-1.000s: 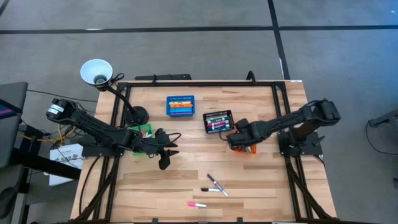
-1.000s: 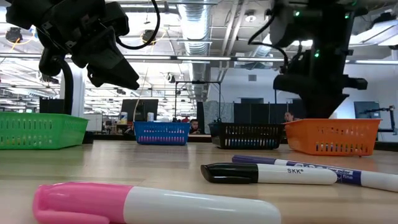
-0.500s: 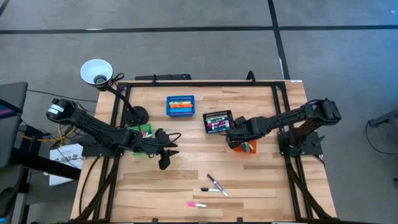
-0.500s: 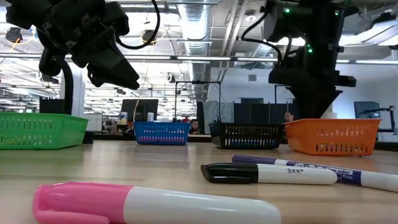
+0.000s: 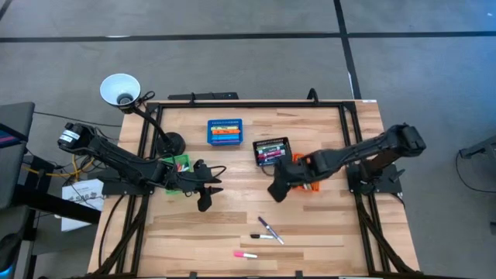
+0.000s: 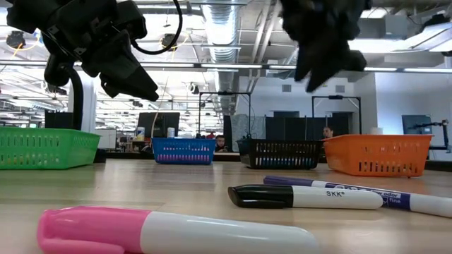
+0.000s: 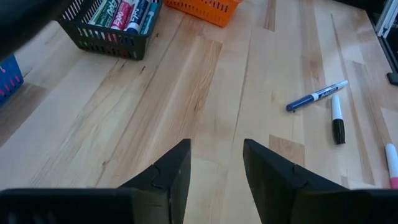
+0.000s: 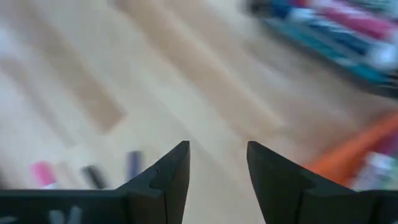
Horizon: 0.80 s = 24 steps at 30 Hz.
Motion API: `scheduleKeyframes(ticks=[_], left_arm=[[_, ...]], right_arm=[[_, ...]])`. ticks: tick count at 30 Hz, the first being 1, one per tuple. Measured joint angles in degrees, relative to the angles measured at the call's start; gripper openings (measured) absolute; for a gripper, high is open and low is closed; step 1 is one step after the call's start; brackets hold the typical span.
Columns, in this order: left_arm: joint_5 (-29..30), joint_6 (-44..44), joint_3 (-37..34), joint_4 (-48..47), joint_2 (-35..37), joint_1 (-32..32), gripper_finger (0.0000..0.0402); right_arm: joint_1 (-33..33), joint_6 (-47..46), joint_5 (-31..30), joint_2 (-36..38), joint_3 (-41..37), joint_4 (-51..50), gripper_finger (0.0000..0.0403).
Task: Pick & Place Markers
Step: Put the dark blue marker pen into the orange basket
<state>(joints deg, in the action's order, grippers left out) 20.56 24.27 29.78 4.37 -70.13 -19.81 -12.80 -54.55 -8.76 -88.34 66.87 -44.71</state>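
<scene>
Your bins (image 5: 272, 152) hold most markers; three markers (image 5: 263, 234) left on table (image 5: 232, 209). Right end effector (image 5: 276, 191) and left end effector (image 5: 204, 203): both open, empty.

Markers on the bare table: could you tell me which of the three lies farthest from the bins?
The pink-capped marker, alone nearest the table's front edge; the black-capped and blue-capped ones lie together.

We note a grey floor (image 5: 232, 54) around the table (image 5: 232, 225), crossed by dark lines. The table is pale wood planks within a black frame (image 5: 256, 101). A white-shaded lamp (image 5: 120, 89) stands at its far left corner on a round black base. Level across the table, we see an open ceiling with ducts (image 6: 222, 28) and strip lights, a pale wall (image 6: 417, 95), dark monitors (image 6: 286, 127), and a seated person (image 6: 327, 132) far back.
</scene>
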Motion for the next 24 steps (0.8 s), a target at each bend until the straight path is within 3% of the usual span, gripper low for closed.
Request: scheduleKeyframes(ticks=[6, 11, 24], left_arm=[[0.0, 0.0, 0.0, 0.0, 0.0, 0.0, 0.0142], [0.0, 0.0, 0.0, 0.5, 0.0, 0.0, 0.0142], [0.0, 0.2, -0.1, 2.1, 0.0, 0.0, 0.0142]], right_arm=[[-7.3, -1.2, 0.1, -3.5, -0.2, 9.3, 0.0137], [-11.2, -3.5, 5.7, -11.2, 4.8, 11.5, 0.0125], [-11.8, 0.0, 7.8, -33.0, 27.2, -7.6, 0.0122]])
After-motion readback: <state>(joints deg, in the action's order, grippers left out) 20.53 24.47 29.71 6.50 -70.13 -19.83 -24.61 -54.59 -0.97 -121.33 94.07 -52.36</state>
